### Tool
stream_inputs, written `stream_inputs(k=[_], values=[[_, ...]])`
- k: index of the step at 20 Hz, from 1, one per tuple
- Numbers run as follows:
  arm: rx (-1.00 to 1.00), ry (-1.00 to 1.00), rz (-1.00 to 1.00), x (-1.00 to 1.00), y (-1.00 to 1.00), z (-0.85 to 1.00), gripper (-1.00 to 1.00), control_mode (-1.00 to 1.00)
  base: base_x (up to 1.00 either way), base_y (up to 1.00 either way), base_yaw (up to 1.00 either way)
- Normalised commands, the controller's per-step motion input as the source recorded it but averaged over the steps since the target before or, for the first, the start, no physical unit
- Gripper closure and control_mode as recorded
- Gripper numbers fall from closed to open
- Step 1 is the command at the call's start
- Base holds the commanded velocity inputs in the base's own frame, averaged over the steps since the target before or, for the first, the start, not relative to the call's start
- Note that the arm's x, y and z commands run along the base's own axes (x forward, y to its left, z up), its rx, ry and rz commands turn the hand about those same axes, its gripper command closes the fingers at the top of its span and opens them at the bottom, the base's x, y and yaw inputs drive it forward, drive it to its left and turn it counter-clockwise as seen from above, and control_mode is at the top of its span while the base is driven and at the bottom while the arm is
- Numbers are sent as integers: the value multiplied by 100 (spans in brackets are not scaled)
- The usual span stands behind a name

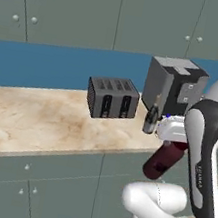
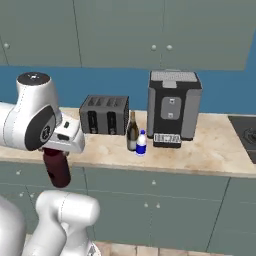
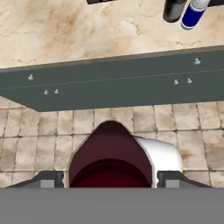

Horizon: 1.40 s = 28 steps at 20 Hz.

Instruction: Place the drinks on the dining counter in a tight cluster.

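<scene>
The fingers (image 3: 112, 179) gripped the maroon bottle (image 2: 57, 167), holding it off the surface (image 2: 215, 150), out in front of the cabinet fronts and above the tiled floor (image 3: 52, 131). The dark bottle (image 2: 132, 132) and the white bottle (image 2: 141, 143) stood touching on the surface, between the toaster (image 2: 104, 115) and the coffee machine (image 2: 172, 107).

Only "FRANKA" reads, faintly, along the arm's dark link (image 1: 201, 180).
</scene>
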Motion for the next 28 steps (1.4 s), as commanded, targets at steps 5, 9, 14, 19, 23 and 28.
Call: stream_inputs(k=[5, 9, 14, 19, 23, 28], values=[[0, 0, 0, 0, 0, 0, 100, 100, -39, 12, -62], [0, 0, 0, 0, 0, 0, 100, 100, -1, 0, -98], [0, 0, 0, 0, 0, 0, 100, 100, 1, 1, -100], [0, 0, 0, 0, 0, 0, 100, 100, 3, 5, -100], [0, 0, 0, 0, 0, 0, 100, 100, 1, 2, -100], [0, 0, 0, 0, 0, 0, 100, 100, 0, 0, -100]])
